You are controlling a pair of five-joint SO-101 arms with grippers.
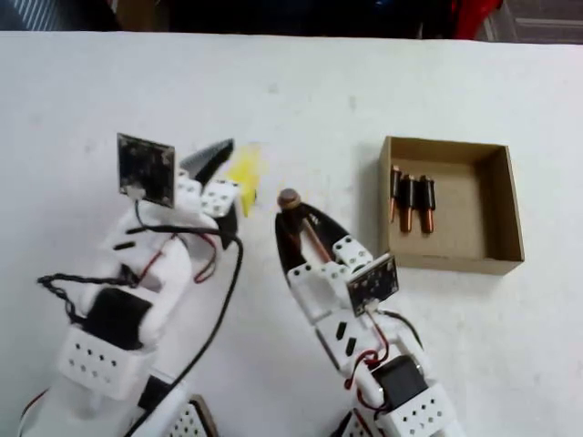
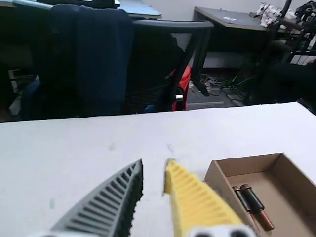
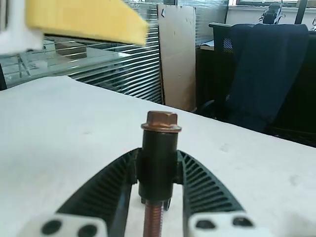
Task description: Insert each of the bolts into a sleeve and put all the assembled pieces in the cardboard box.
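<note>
On the white table (image 1: pixel 364 91), to the right, a brown cardboard box (image 1: pixel 474 214) holds three black-sleeved copper bolts (image 1: pixel 410 202) lying side by side. Left of it, the right gripper (image 1: pixel 296 218) is clenched on a fourth copper bolt in its black sleeve (image 3: pixel 157 158). Farther left, the left gripper (image 1: pixel 232 168), with grey and yellow fingers, stands slightly parted and grasps nothing.
</note>
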